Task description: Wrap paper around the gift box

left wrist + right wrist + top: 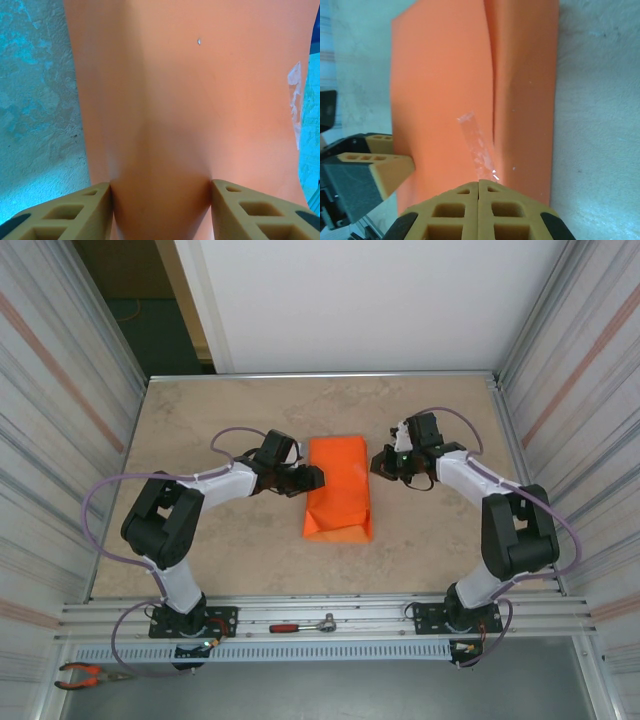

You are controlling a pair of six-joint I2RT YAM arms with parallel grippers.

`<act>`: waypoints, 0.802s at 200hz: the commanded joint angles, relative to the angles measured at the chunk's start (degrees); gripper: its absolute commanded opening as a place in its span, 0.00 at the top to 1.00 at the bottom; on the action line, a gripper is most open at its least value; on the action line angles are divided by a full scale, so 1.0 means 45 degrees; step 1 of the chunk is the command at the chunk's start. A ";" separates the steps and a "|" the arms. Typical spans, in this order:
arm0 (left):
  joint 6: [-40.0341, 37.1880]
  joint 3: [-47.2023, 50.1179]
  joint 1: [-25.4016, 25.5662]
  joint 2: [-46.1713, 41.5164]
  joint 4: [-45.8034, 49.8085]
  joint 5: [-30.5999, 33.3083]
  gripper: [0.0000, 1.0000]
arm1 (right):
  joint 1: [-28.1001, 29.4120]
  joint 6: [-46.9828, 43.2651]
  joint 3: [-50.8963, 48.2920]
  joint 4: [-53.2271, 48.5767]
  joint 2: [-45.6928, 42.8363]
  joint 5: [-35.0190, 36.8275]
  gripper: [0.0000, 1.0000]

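Centrally on the beige tabletop point(200, 410), the orange paper point(338, 485) lies folded into a box-shaped wrap. Its overlapping seam runs lengthwise, crossed by a strip of clear tape point(476, 145). The left gripper point(312, 478) clasps the paper's left side, jaws half apart with the orange surface pressed between the pads. The right gripper point(380, 465), clenched tight on nothing, sits at the paper's right edge, its tips just beside the tape.

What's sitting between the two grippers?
Just the paper, folded into an orange parcel, fills the stretch between the left gripper and the right gripper. It is plain in the top external view.
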State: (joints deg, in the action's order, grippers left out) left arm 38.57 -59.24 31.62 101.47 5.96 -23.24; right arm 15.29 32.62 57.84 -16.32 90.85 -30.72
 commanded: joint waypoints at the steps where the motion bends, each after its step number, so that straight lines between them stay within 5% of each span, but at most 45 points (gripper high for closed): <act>1: -0.0231 0.0529 0.0101 0.0751 0.1897 0.1229 0.50 | 0.0078 0.0306 -0.0350 0.0095 -0.0153 -0.0059 1.00; 78: -0.0211 0.0509 0.0104 0.0754 0.1886 0.1230 0.50 | 0.0177 0.0510 -0.1419 0.1046 0.0528 -0.0048 1.00; 160: -0.0150 0.0528 0.0178 0.0786 0.1834 0.1223 0.50 | 0.0254 -0.0160 -0.0171 -0.0187 0.0962 -0.0016 1.00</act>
State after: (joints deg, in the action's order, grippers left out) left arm 38.59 -59.24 31.64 101.47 5.93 -23.24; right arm 15.79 33.85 53.93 -14.31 93.34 -30.50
